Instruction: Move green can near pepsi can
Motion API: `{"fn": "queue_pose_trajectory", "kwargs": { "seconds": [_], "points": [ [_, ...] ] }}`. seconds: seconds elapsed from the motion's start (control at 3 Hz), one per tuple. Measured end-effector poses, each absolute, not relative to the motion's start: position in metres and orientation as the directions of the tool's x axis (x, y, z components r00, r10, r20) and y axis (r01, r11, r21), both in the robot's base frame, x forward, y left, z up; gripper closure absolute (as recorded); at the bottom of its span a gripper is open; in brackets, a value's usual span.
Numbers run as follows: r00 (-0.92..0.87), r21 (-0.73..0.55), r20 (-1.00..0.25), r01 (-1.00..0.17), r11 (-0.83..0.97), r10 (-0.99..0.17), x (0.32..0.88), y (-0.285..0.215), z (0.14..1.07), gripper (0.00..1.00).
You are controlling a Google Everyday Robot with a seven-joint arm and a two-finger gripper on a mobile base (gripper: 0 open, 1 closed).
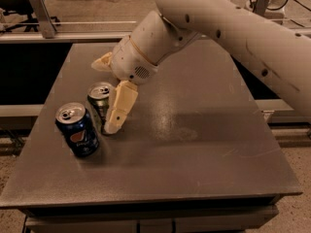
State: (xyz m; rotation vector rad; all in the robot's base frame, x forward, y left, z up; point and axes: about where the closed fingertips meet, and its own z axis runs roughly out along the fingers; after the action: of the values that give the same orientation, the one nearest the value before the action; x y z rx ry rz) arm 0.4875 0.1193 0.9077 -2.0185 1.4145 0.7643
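On the left side of the grey worktop (204,130), the green can (98,102) stands upright just beside the pepsi can (77,130).

The pepsi can is dark blue, with the round red, white and blue Pepsi logo low on its side and a silver pull-tab top facing up. The green can has a silver top too, and its side markings are too dim to read. The claw (103,96) hangs over the green can with its fingers spread wide, gripping nothing. One pale finger (119,106) slants down along the can's right side, its tip above the worktop beside the can's lower part. The other points away to the left behind the can. The white arm (233,23) reaches in from the upper right.
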Motion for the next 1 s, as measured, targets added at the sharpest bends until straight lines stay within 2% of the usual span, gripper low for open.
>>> {"fn": "queue_pose_trajectory", "kwargs": {
  "seconds": [0.33, 0.67, 1.0],
  "points": [
    [0.203, -0.099, -0.759, -0.975, -0.198, -0.618, 0.494, 0.085, 0.892, 0.00],
    [0.081, -0.087, -0.784, -0.996, -0.021, -0.616, 0.497, 0.023, 0.869, 0.00],
    [0.050, -0.085, -0.783, -0.996, 0.027, -0.620, 0.496, 0.003, 0.866, 0.00]
  ]
}}
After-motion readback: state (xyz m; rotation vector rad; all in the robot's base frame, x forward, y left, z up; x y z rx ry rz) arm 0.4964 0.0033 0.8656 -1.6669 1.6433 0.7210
